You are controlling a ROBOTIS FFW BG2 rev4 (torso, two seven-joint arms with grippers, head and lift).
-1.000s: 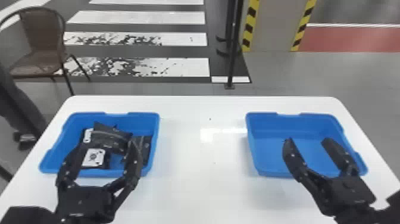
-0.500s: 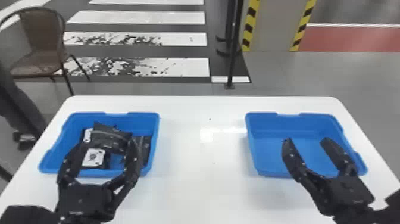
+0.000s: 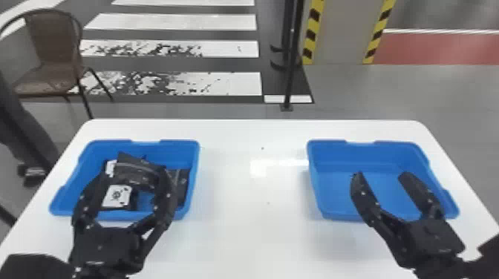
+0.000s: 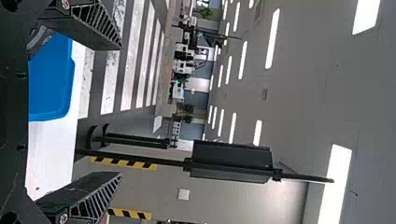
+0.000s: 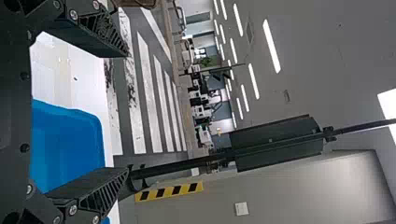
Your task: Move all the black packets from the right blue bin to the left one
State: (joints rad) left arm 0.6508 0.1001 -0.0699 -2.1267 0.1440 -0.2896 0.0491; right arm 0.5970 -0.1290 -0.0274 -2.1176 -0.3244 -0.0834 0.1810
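The left gripper (image 3: 133,172) and right gripper (image 3: 381,174) are showing black all over, with silvery screws (image 5: 73,14) dotting their joints. Tapering fingers (image 4: 84,35) are displaying slanted ribs.

And here's the smooth white table (image 3: 241,237), rounded at its far corners, with a shallow blue plastic bin (image 3: 182,152) sitting left and a matching blue bin (image 3: 371,154) sitting right.

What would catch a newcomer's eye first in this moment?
Probably the two blue bins on the white table: black packets heaped in the left bin, bare blue floor in the right bin. Next, the black left hand and right hand, fingers spread, one at each bin. Behind the table, white crosswalk stripes stand out.
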